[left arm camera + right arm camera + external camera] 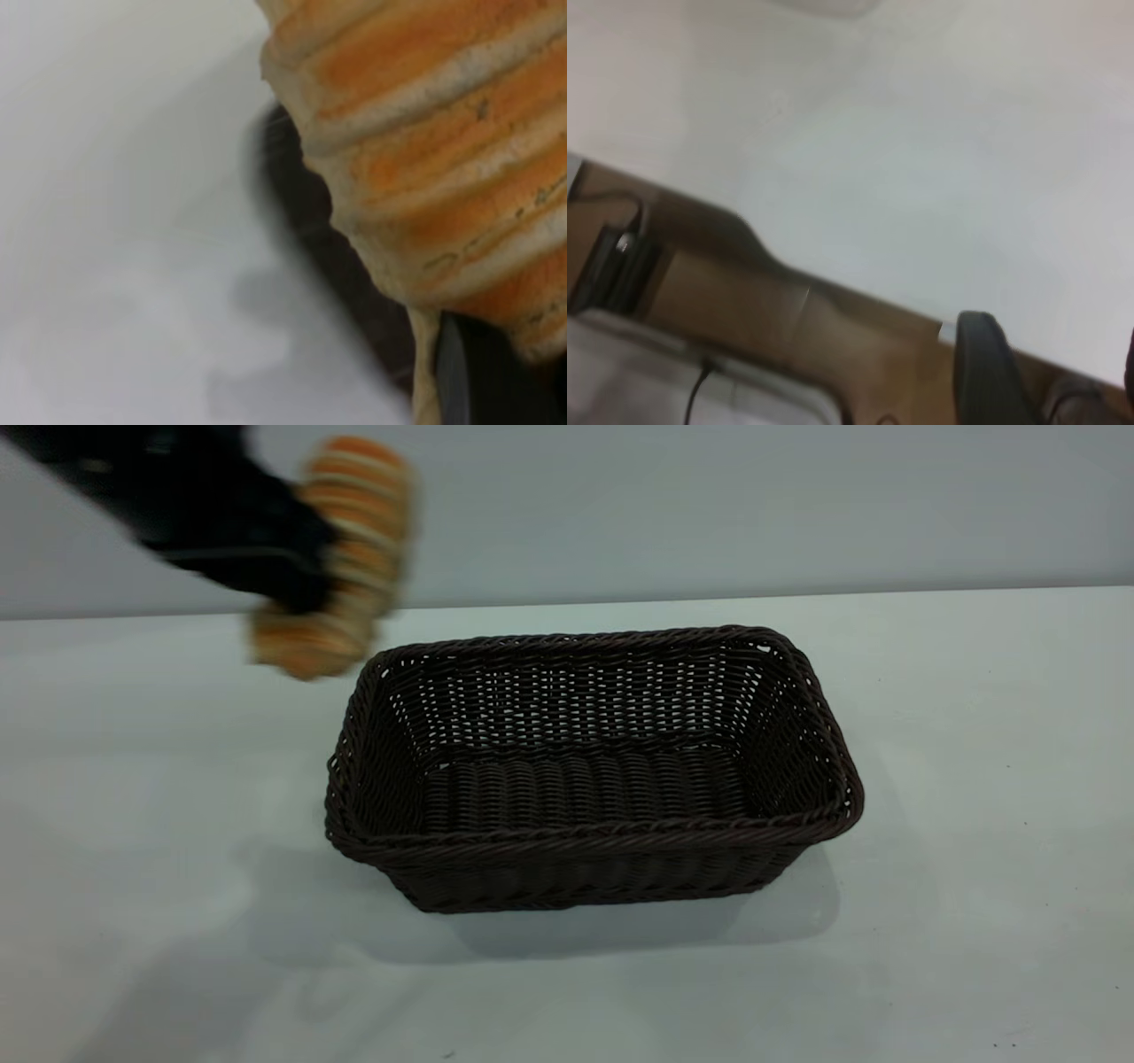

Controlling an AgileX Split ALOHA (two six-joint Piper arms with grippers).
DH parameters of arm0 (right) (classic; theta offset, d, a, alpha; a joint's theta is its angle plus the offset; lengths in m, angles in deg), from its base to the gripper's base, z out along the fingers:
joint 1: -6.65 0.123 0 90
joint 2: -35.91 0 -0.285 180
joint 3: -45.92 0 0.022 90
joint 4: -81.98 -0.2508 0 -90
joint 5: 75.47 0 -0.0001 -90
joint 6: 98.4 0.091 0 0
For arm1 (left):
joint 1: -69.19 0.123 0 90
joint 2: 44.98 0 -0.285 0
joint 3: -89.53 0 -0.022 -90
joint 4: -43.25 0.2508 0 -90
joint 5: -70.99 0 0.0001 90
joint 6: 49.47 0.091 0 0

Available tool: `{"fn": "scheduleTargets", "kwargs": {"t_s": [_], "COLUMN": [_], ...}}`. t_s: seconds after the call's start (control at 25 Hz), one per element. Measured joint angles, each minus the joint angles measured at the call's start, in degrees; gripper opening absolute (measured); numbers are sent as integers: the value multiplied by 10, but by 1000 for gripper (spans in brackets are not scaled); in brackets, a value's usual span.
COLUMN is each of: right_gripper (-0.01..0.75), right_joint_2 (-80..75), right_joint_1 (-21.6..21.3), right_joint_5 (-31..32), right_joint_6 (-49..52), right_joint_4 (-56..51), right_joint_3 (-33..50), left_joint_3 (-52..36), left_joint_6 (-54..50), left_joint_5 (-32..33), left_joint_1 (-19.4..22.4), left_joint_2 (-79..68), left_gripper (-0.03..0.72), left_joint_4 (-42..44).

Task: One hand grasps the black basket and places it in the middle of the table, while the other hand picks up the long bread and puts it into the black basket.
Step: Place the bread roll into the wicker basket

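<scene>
Above table (133, 779) — long bread (341, 558) in left end effector (301, 567)

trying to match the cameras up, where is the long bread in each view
Exterior view: the long bread is at upper left, held in the air by the left hand, beyond the black basket's left end.
Left wrist view: it fills the upper right.
Right wrist view: not in it.
Shared landmark: the white table.

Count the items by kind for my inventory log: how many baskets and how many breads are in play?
Black basket: 1
Long bread: 1, held by the left gripper
Total: 2
</scene>
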State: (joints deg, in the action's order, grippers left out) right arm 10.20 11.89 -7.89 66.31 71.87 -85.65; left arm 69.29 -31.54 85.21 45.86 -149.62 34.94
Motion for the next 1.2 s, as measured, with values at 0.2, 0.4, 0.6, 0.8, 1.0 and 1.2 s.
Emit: {"fn": "scheduleTargets", "kwargs": {"t_s": [0.2,0.4,0.6,0.8,1.0,1.2], "right_gripper": [390,390,390,390,390,390], "right_joint_2": [60,66,66,100,157,187], "right_joint_1": [0,0,0,0,0,0], "right_joint_5": [-21,-23,-23,-23,-23,-23], "right_joint_6": [31,50,55,55,62,68], "right_joint_4": [13,25,30,31,35,39], "right_joint_3": [14,14,17,17,17,17], "left_joint_3": [20,40,46,46,46,46], "left_joint_6": [11,29,30,7,3,3], "left_joint_5": [-61,-123,-134,-99,23,113], "left_joint_1": [-75,-97,-97,-97,-97,-97], "left_joint_2": [-84,-188,-220,-201,-111,37], "left_gripper": [91,91,167,477,640,623], "left_joint_4": [0,0,0,-11,-7,19]}}
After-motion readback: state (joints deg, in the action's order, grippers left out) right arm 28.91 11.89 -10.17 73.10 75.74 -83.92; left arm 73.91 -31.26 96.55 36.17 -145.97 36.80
